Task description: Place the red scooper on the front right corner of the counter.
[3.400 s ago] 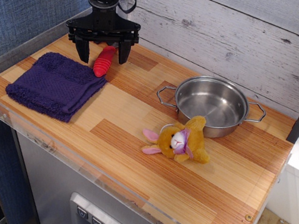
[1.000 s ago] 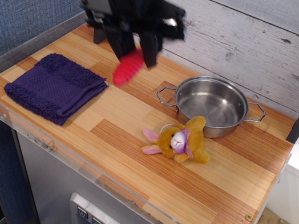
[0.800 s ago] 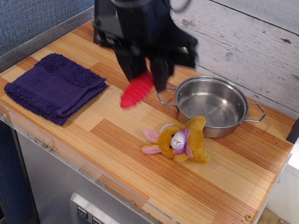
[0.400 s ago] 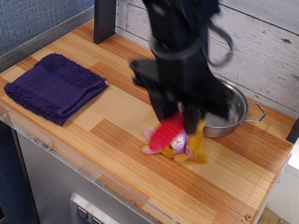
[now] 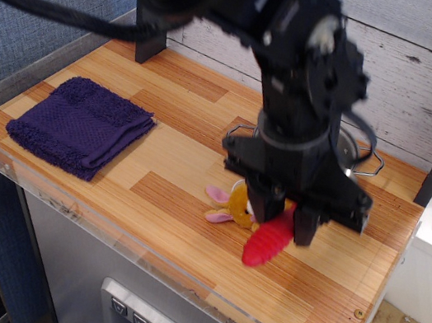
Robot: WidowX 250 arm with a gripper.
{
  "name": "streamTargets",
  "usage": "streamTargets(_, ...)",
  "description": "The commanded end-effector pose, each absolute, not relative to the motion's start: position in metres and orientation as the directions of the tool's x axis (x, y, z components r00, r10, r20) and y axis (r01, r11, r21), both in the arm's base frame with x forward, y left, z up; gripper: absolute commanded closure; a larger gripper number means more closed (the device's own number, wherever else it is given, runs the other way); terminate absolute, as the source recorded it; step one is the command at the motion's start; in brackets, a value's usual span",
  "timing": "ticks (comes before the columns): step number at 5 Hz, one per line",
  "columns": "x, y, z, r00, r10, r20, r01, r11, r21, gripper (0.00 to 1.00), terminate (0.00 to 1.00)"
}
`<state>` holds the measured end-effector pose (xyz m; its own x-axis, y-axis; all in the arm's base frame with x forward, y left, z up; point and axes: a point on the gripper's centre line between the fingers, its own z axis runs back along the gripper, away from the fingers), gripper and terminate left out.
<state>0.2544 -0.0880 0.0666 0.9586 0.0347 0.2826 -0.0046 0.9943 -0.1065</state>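
Gripping the scooper (image 5: 268, 239) by the upper end of its red handle, the gripper (image 5: 278, 219) hangs over the right half of the counter (image 5: 174, 162), its fingers clamped on the tool. The handle points down toward the front edge, above the wood between the middle and the front right corner. A plush toy (image 5: 230, 201) lies just behind it, partly hidden. A purple towel (image 5: 79, 121) sits near the front left corner.

Red scooper (image 5: 269, 241): ribbed red handle visible, tilted, free end pointing down and to the left; bowl hidden. Held above the tabletop (image 5: 182, 164), a striped light and orange-brown wood surface with a clear plastic edge.
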Motion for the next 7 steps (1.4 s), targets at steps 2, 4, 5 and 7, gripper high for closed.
streamTargets(2,0.262,-0.093,0.036,0.957,0.049,0.286,-0.019,0.994,-0.105,1.0,0.0)
streamTargets(4,0.275,-0.081,0.017,0.952,0.093,0.293,-0.077,0.995,-0.065,1.0,0.0)
streamTargets(5,0.273,-0.077,0.012,0.965,0.089,0.247,-0.079,0.996,-0.051,0.0,0.0)
streamTargets(7,0.28,-0.073,0.021,0.965,0.091,0.248,-0.072,0.994,-0.088,0.0,0.0)
